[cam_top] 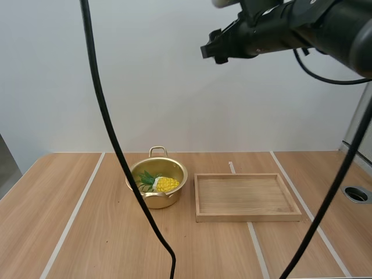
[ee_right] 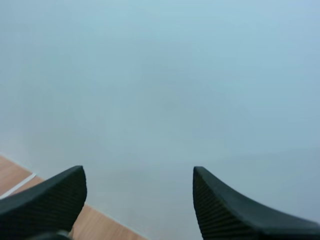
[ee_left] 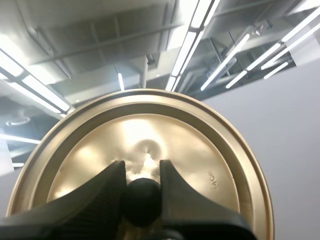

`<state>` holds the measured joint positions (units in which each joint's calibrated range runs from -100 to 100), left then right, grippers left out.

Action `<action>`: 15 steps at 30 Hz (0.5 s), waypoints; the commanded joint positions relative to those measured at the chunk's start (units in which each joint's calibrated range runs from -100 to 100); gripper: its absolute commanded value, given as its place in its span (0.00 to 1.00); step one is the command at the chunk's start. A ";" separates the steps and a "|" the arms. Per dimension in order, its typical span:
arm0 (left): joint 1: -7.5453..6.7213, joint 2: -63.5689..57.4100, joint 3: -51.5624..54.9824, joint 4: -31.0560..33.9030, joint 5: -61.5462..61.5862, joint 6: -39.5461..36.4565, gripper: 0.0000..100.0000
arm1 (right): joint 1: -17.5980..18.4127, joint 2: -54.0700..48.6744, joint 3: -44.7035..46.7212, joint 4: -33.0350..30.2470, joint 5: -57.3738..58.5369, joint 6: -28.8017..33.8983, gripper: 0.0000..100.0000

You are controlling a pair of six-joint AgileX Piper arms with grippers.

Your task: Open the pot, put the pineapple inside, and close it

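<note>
A golden pot (cam_top: 177, 170) stands uncovered on the wooden table, left of centre. Inside it lies a yellow pineapple (cam_top: 165, 184) with green leaves. In the left wrist view my left gripper (ee_left: 142, 172) is shut on the black knob (ee_left: 142, 200) of the golden lid (ee_left: 205, 150), which is held up so its round face fills the space beyond the fingers. My right gripper (cam_top: 212, 51) hangs high above the table, well over the pot and tray. In its own wrist view the right gripper (ee_right: 140, 187) stands open with nothing between the fingers, facing the pale wall.
A shallow wooden tray (cam_top: 247, 216) lies just right of the pot, with nothing in it. A round metal-rimmed hole (cam_top: 356, 194) sits in the table near the right edge. Pale strips run across the tabletop.
</note>
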<state>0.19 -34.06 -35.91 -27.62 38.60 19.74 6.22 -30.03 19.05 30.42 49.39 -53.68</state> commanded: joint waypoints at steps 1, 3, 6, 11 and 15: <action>-0.09 -0.37 12.56 1.08 17.18 0.06 0.00 | -5.65 -13.93 -0.18 -0.32 -4.29 6.02 1.00; -0.09 -0.88 15.21 1.52 17.18 0.06 0.00 | -6.48 -16.34 -0.18 -0.32 -4.29 6.73 1.00; -0.09 -3.23 25.23 1.79 15.99 0.06 0.00 | -7.89 -22.13 -0.18 -0.32 -3.40 7.31 1.00; -0.09 -6.71 37.78 1.79 8.44 0.06 0.00 | -7.96 -25.22 -0.18 -3.98 2.06 8.19 1.00; -0.09 -8.69 48.60 1.79 1.67 0.06 0.00 | -7.96 -26.73 -0.18 -8.74 3.74 12.88 1.00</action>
<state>0.19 -41.60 8.01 -25.85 46.15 19.74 -1.48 -55.53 19.04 24.44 51.93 -43.70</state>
